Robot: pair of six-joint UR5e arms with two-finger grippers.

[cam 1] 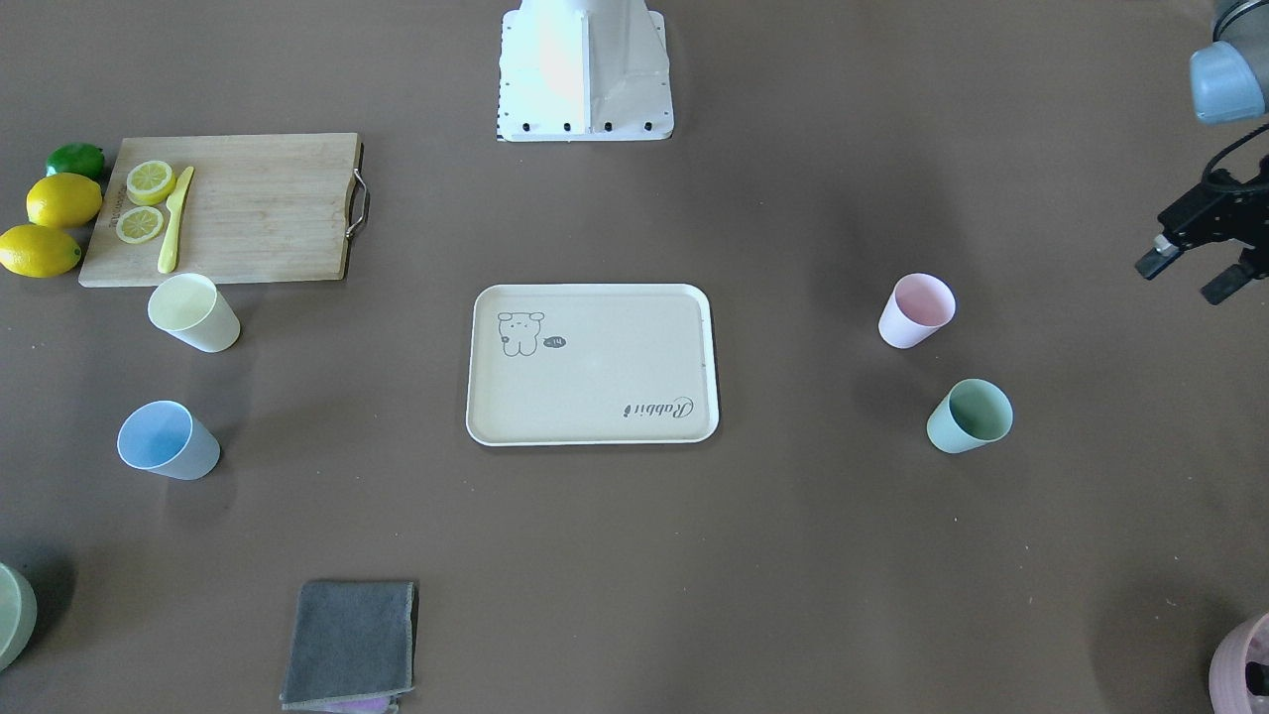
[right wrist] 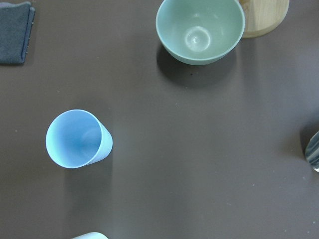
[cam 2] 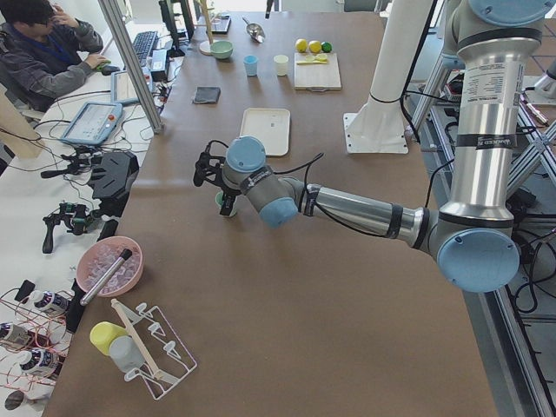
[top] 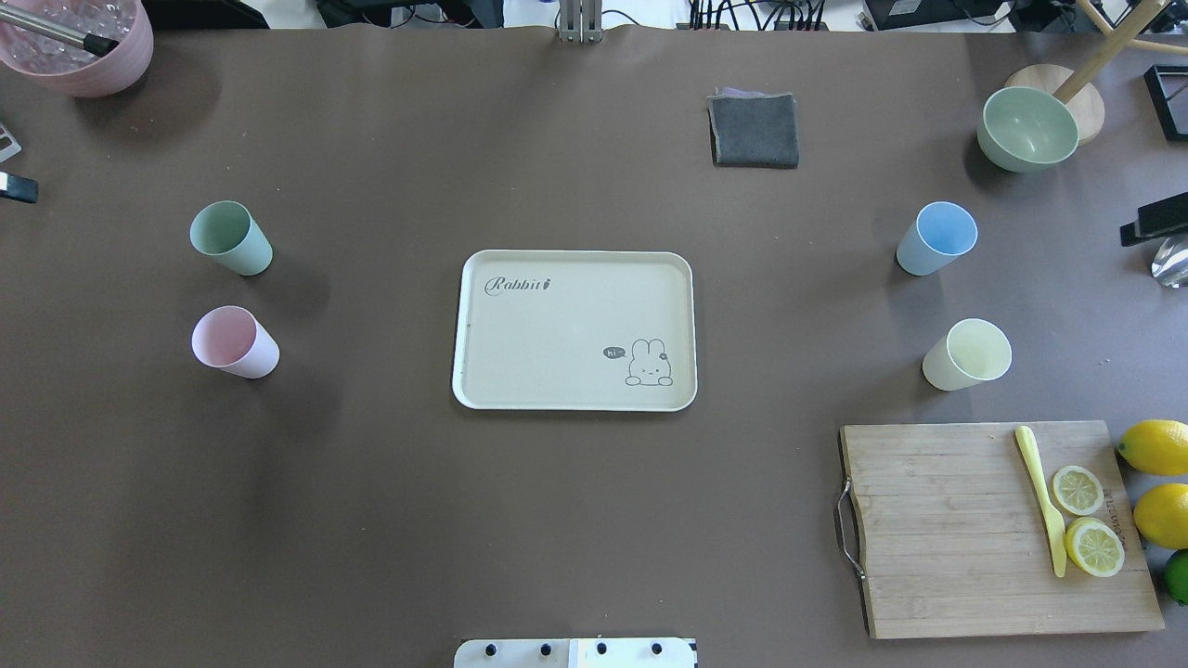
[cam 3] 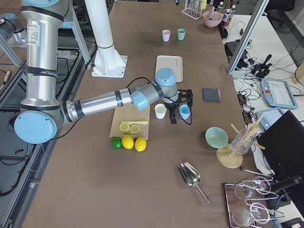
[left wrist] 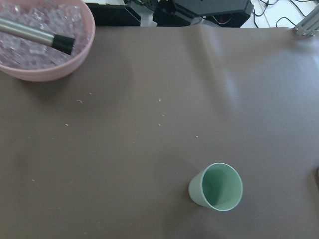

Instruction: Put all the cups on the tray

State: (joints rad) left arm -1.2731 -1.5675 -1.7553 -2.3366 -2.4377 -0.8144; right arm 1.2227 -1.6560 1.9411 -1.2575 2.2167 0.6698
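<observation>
The cream rabbit tray (top: 575,256) lies at the table's middle with nothing on it. The green cup (top: 230,238) and pink cup (top: 234,341) stand upright to its left. The blue cup (top: 937,238) and yellow cup (top: 967,354) stand upright to its right. My left gripper (cam 1: 1190,275) is open and empty, raised at the table's edge beyond the pink cup (cam 1: 916,310). The left wrist view looks down on the green cup (left wrist: 216,186). Of my right gripper, one finger (top: 1155,220) shows at the edge by the blue cup (right wrist: 79,138); it is open and empty.
A wooden cutting board (top: 956,529) with lemon slices and a yellow knife (top: 1044,501) lies near right, with whole lemons (top: 1155,445) beside it. A green bowl (top: 1028,128), a grey cloth (top: 754,130), a pink pot (top: 79,46) and a metal scoop (top: 1171,260) sit around the edges.
</observation>
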